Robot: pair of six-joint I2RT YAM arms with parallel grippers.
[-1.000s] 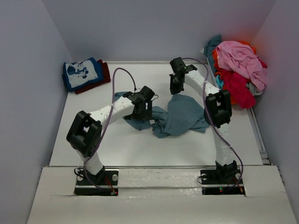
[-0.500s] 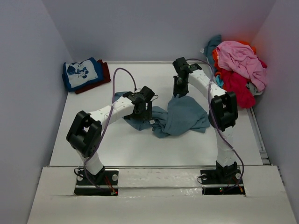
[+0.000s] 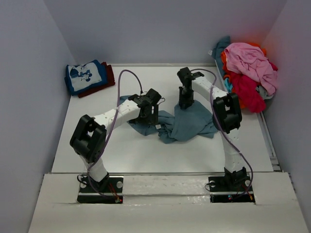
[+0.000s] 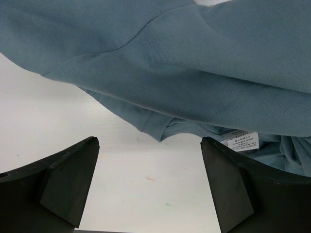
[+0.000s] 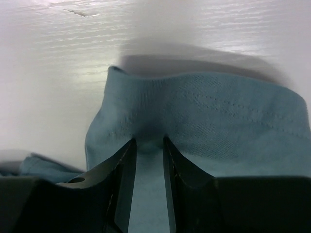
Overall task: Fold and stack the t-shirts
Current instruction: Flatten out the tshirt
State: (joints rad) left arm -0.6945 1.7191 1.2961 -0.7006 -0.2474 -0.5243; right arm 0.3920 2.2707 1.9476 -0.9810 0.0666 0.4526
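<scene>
Lowers the right claw, empty and slightly open, over a stitched hem fold of the plain slate-blue cloth t-shirt (image 5: 209, 126), with the rest rumpled on the white table (image 3: 146, 155) nearer than and left of that claw. Holds the left claw (image 4: 148, 145) wide and empty over the shirt's bunched edge, near a white care label (image 4: 241, 141). Risks taking too thin a bite on closing, or twisting the heap worse, given overlapping layers between both claws. Stands well apart from the folded blue cartoon-print tee (image 3: 86, 75) far left of the left claw and the loose pink tee pile (image 3: 250, 58) right of the right claw; meets only the shirt's own folds as obstacle.
</scene>
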